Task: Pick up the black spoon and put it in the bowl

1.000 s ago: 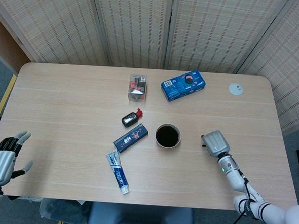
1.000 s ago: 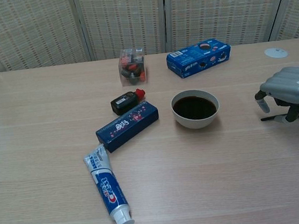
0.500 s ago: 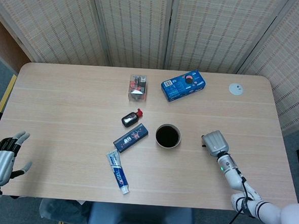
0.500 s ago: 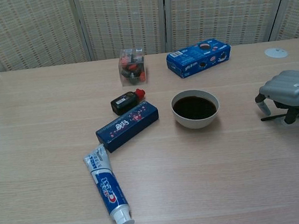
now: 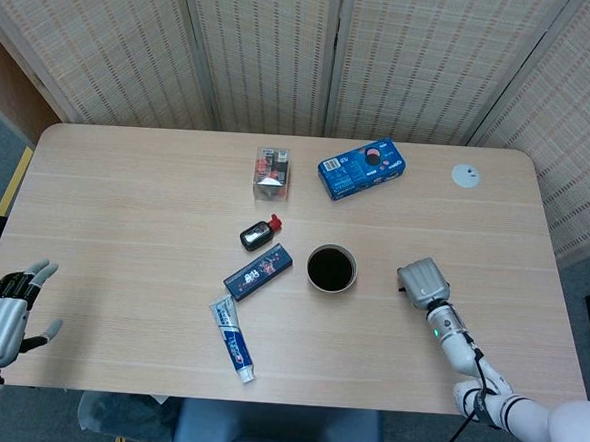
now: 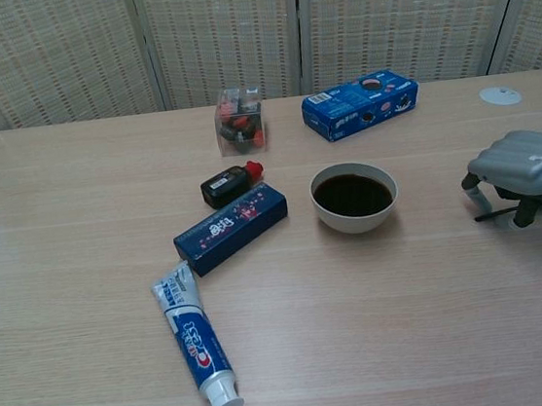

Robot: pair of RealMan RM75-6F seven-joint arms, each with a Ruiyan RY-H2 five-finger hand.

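black spoon: thin dark handle | under right robot hand

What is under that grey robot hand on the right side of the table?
Under the right hand, a thin black piece lies on the table, probably the black spoon's handle. The hand's fingers reach down around it. The rest is covered by the hand, so an actual grip cannot be confirmed.

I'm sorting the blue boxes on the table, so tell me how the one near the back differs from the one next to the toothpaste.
The back blue box is brighter blue, wider, and shows round cookie pictures; the slim dark box is navy, long and narrow with a small pink-and-white print. The back box lies beyond the bowl, apart from other things; the slim box lies left of the bowl, its lower end close to the toothpaste tube. Both lie flat at a slant.
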